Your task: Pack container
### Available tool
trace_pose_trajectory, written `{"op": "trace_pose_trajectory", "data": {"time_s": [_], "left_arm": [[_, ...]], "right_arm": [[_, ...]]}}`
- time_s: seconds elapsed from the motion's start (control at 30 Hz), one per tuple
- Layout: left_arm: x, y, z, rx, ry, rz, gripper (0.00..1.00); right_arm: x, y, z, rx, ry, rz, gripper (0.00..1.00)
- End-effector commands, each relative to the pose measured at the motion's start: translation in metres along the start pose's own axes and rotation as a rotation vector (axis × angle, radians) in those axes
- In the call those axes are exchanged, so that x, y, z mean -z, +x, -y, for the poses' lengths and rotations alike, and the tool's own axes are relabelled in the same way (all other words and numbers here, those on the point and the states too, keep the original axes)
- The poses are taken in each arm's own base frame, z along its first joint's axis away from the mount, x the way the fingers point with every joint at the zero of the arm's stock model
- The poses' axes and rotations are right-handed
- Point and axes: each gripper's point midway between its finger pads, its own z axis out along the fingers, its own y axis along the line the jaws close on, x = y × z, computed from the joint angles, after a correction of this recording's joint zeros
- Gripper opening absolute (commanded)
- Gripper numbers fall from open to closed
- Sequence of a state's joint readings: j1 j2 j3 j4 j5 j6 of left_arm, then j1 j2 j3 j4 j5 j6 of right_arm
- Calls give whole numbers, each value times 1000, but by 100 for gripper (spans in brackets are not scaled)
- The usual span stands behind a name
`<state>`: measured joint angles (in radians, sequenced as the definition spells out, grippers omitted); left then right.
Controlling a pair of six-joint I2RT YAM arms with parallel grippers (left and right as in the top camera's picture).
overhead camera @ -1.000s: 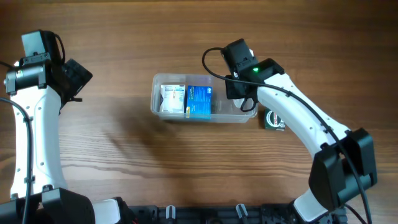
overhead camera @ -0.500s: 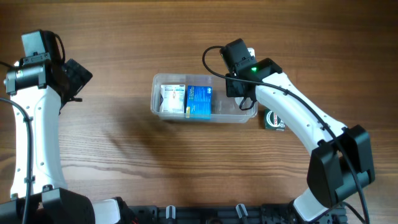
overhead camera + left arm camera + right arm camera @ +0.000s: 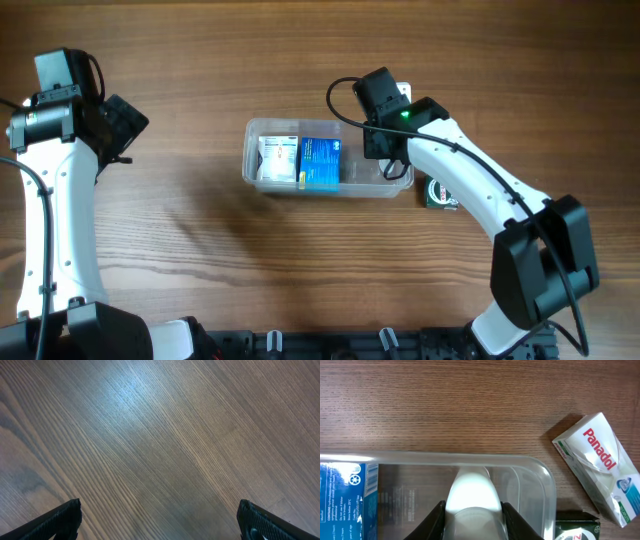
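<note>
The clear plastic container [image 3: 250, 150] lies at mid-table and holds a white box [image 3: 277, 160] and a blue box [image 3: 320, 163]. My right gripper [image 3: 386, 155] is over its right end. In the right wrist view this gripper [image 3: 472, 527] is shut on a small whitish clear bottle [image 3: 472, 492], which it holds inside the container's [image 3: 540, 467] right end, beside the blue box [image 3: 345, 500]. My left gripper [image 3: 160, 522] is open and empty over bare wood at the far left [image 3: 120, 125].
A white Panadol box [image 3: 600, 467] lies on the table just beyond the container's right end. A dark green box [image 3: 440, 193] sits right of the container and also shows in the right wrist view [image 3: 577, 527]. The table is brown wood.
My right gripper has moved slightly lower with the bottle still in it. The left arm has not moved.
</note>
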<state>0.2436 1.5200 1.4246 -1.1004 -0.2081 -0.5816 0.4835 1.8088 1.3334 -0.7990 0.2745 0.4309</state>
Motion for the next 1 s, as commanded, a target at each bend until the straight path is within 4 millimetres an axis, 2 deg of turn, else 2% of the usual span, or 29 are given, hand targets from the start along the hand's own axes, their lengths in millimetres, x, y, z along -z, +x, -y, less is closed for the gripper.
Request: {"op": "trace_pose_trajectory", "data": {"time_s": [0.0, 0.27, 0.3, 0.33, 0.47, 0.7, 0.97], "left_arm": [[7, -5, 0, 9, 15, 19, 100], [7, -5, 0, 9, 15, 19, 100], [7, -5, 0, 9, 15, 19, 100], [7, -5, 0, 9, 15, 19, 100], [7, -5, 0, 9, 15, 19, 100], [7, -5, 0, 9, 15, 19, 100], [7, -5, 0, 9, 15, 19, 100]], "right_arm": [[-7, 0, 4, -22, 35, 1, 5], [-7, 1, 5, -19, 37, -3, 6], [-7, 1, 5, -19, 37, -4, 12], [-7, 2, 5, -18, 39, -6, 26], [-7, 6, 7, -12, 46, -23, 32], [-7, 7, 7, -1, 49, -29, 60], [-4, -1, 4, 17, 34, 1, 64]]}}
